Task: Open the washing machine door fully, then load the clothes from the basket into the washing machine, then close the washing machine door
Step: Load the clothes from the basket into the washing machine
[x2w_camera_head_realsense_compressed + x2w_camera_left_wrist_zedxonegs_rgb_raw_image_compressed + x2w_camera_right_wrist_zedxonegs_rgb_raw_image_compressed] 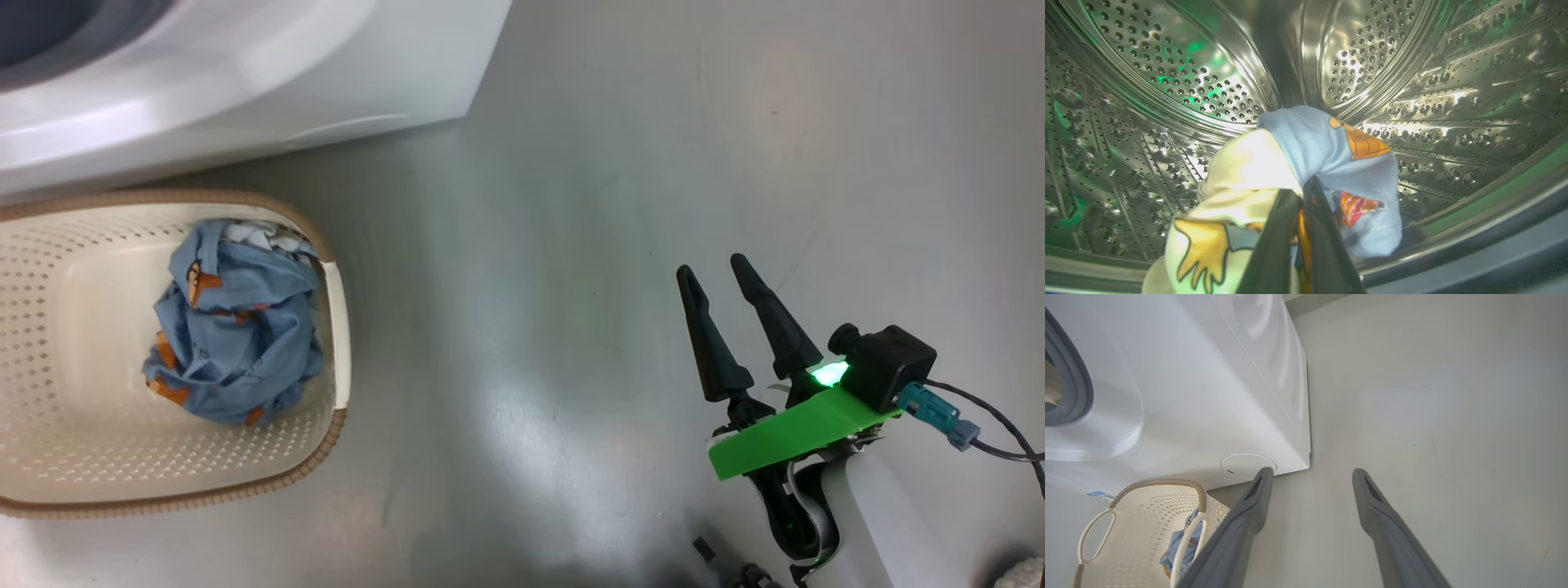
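Smooth pale grey floor (571, 245), glossy, with soft patches of reflected light.

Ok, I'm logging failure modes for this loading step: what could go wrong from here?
1. The garment pinched in the left gripper hangs near the drum's front lip; released here, it might drape onto the grey ring and get trapped at closing.
2. Blue clothes lie in the basket; closing up now would leave the load unfinished.

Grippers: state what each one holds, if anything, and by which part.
The left gripper pinches one of the clothes by a bunched fold where cream meets blue, inside the drum. The right gripper is open, holding nothing.
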Robot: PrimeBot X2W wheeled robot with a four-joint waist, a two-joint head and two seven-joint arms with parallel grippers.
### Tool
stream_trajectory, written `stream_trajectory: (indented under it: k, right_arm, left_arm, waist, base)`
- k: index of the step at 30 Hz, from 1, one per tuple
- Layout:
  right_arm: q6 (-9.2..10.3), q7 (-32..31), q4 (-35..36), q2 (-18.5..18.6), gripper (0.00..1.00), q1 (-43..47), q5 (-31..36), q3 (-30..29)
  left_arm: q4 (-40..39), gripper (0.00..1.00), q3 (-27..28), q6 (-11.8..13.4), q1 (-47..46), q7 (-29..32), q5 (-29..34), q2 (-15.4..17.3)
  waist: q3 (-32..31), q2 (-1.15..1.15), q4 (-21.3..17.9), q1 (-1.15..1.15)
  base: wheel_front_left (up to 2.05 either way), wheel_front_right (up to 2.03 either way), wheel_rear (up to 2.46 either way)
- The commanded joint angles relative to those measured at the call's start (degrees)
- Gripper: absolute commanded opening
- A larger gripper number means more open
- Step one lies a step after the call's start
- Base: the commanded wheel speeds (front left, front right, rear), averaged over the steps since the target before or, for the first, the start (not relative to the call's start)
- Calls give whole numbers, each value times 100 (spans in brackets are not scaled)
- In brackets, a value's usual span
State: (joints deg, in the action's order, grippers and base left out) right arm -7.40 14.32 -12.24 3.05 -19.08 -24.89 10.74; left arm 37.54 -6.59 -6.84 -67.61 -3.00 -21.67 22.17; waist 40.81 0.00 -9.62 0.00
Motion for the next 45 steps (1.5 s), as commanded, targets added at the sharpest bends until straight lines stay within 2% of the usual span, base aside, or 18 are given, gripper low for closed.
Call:
stream_trajectory:
  k: [1,7,16,20,26,31,40,45]
  right_arm:
    - [-9,68,126,-17,100,150,-50,162]
    - [-9,68,157,-17,100,176,-73,228]
    - [-9,68,199,-17,100,259,-104,344]
    - [-9,68,237,-17,100,275,-115,386]
    - [-9,68,296,-17,100,235,-130,429]
    - [-9,68,264,-17,100,234,-132,439]
    - [-9,68,181,-17,100,217,-141,450]
    - [-9,68,140,-17,100,215,-150,440]
  left_arm:
    - [-83,0,75,-14,-144,43,-56,349]
    - [-67,0,-61,-43,-498,-19,-101,518]
    - [-161,0,-314,-58,-999,-967,142,783]
    - [-444,0,-342,-61,-1160,-1185,324,900]
    - [-1631,0,-18,-63,-1038,-1197,579,945]
    - [-1829,0,77,-64,-761,-1198,623,931]
    - [-414,0,-344,-64,-808,-1156,115,948]
    - [224,0,-466,-64,-1029,-886,-13,925]
  waist:
    - [112,0,-25,0]
    - [380,0,-69,0]
    - [628,0,-111,0]
    - [716,0,-133,0]
    - [844,0,-171,0]
    - [844,0,-154,0]
    - [787,0,-103,0]
    - [737,0,-83,0]
  base:
    - [0,0,0]
    - [0,0,0]
    - [0,0,0]
    - [0,0,0]
    - [0,0,0]
    - [0,0,0]
    - [0,0,0]
    - [0,0,0]
